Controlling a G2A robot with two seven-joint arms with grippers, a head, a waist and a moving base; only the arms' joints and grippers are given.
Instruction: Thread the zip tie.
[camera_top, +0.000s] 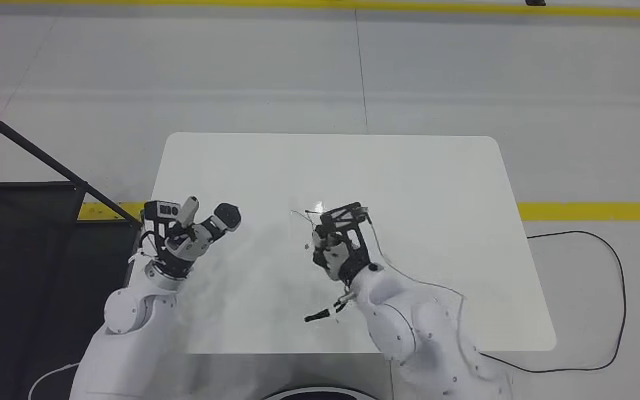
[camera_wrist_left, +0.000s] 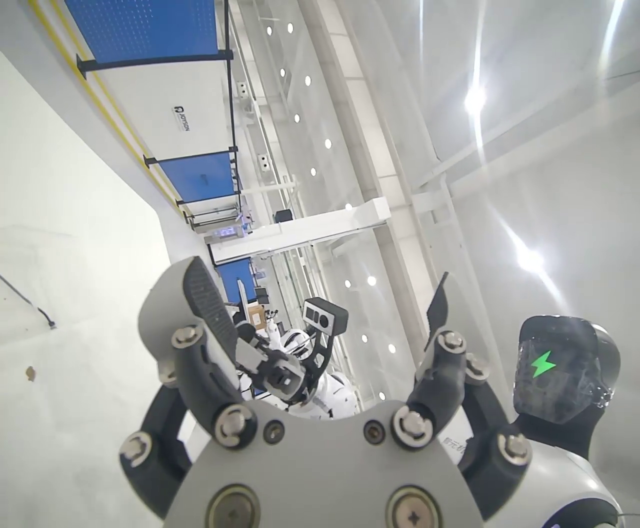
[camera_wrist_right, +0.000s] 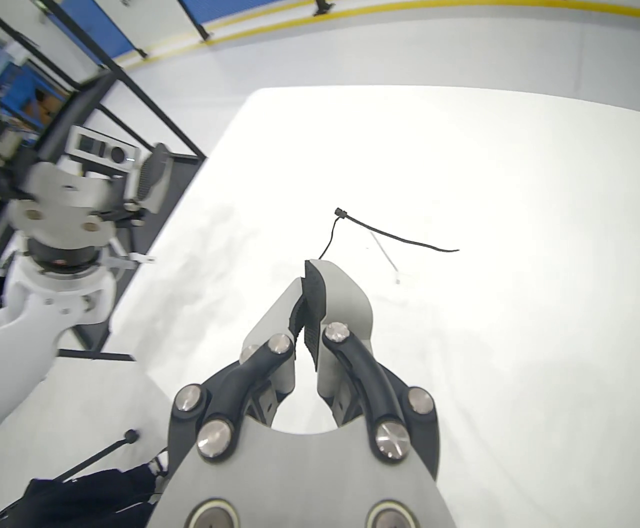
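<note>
A thin black zip tie (camera_wrist_right: 395, 237) hangs well above the white table (camera_wrist_right: 500, 175), throwing a faint shadow on it. Its small square head (camera_wrist_right: 341, 212) is at the far end, and one strand runs back from there to my right gripper (camera_wrist_right: 311, 272), which is shut on that strand's end. The other strand sticks out sideways, free. In the top view the right gripper (camera_top: 318, 238) is near the table's middle with the tie (camera_top: 303, 215) just beyond it. My left gripper (camera_wrist_left: 320, 280) is open and empty, tilted upward over the table's left edge (camera_top: 185, 215).
A black rod-like piece (camera_top: 320, 315) is attached to the right arm's wrist. A dark metal frame (camera_top: 40, 160) stands off the table's left side. A black cable (camera_top: 590, 300) lies on the floor to the right.
</note>
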